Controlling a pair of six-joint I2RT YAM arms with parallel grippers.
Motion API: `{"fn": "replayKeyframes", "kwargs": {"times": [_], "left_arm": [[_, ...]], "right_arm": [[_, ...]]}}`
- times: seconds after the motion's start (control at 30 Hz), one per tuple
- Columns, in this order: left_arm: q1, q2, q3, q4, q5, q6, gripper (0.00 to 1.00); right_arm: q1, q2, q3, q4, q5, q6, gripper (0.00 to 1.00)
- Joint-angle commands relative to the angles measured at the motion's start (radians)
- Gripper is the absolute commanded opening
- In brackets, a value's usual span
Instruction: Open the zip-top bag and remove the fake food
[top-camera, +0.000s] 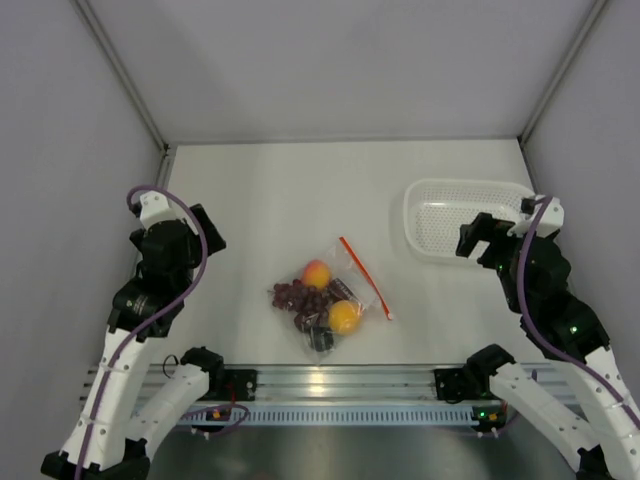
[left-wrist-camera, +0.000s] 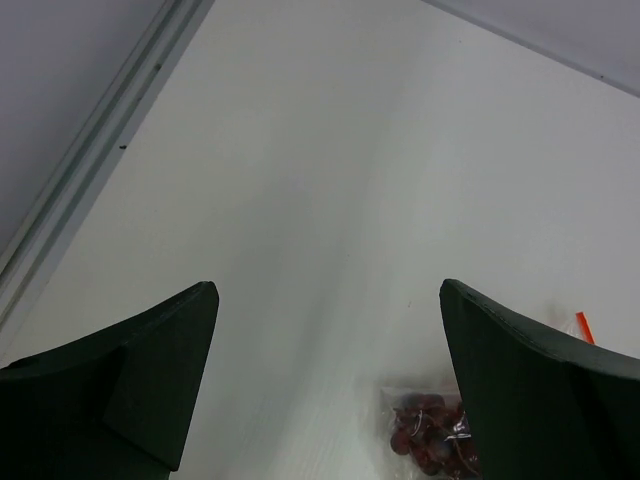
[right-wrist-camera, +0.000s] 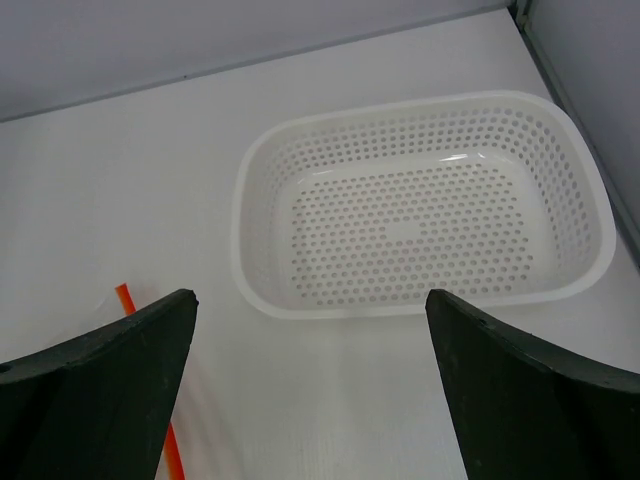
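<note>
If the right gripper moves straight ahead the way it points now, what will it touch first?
That can't be told: the white basket shows beyond the open fingers of the right gripper, but depth is unclear, and so is whether the gripper would meet the basket or pass over it.

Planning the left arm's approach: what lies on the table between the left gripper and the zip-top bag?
Nothing: the top external view shows only bare white table between the left gripper and the zip-top bag.
</note>
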Motion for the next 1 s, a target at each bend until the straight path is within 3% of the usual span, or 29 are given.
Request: {"fn": "replayKeyframes", "kwargs": {"times": [0.0,0.27,0.5,0.67,0.97], "left_arm": [[-0.004,0.009,0.043,0.019,0.053,-0.027,0.98],[-0.004,0.148,0.112,0.041,0.227,-0.170,0.98],[-0.043,0.470,0.240,0.095,0.319,-0.185,0.98],[-0.241,0.754,0.397,0.089,0.173,-0.123,0.98],[-0.479,1.119,0.606,0.071,0.214,0.029,0.98]], "right_arm": [[0.012,-0.027,0.012,0.034,0.012,0.002,0.99],[0.012,0.027,-0.009,0.031,-0.057,0.031,1.00],[0.010,0.059,-0.058,0.067,-0.190,0.068,1.00],[0.012,0.042,-0.101,0.077,-0.222,0.086,0.99],[0.013,0.024,-0.129,0.071,-0.279,0.079,0.99]]}}
